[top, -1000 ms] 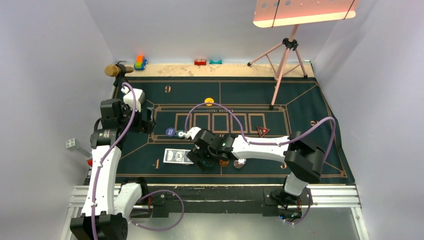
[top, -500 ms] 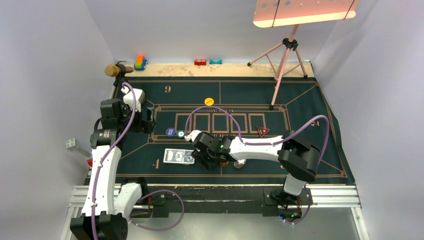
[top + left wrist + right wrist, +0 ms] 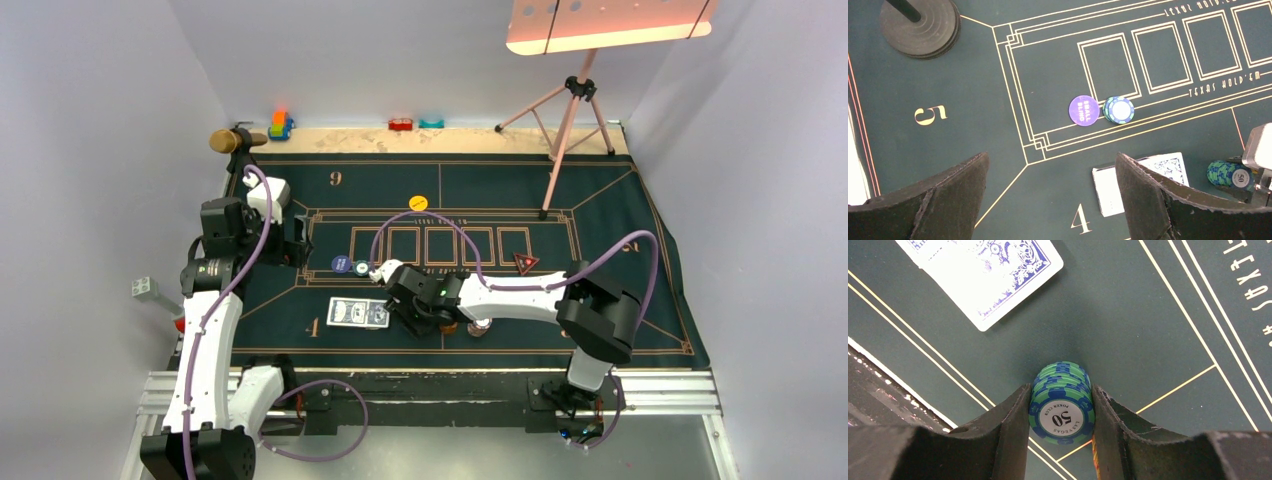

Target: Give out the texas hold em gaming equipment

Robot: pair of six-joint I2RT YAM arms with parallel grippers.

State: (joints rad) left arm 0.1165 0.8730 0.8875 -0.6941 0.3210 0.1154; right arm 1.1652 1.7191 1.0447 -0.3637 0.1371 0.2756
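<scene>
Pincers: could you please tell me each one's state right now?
Left pincer: open, holding nothing.
Right pincer: closed on the green chip stack.

Left arm (image 3: 210,340): reaches toward 12 o'clock, wrist turned toward 3 o'clock.
Left gripper (image 3: 1050,200): held high, fingers spread wide apart.
Right arm (image 3: 520,295): elbow at 3 o'clock, forearm stretched toward 9 o'clock.
Right gripper (image 3: 1061,400): low, fingers pressed against both sides of green chip stack (image 3: 1062,419).
</scene>
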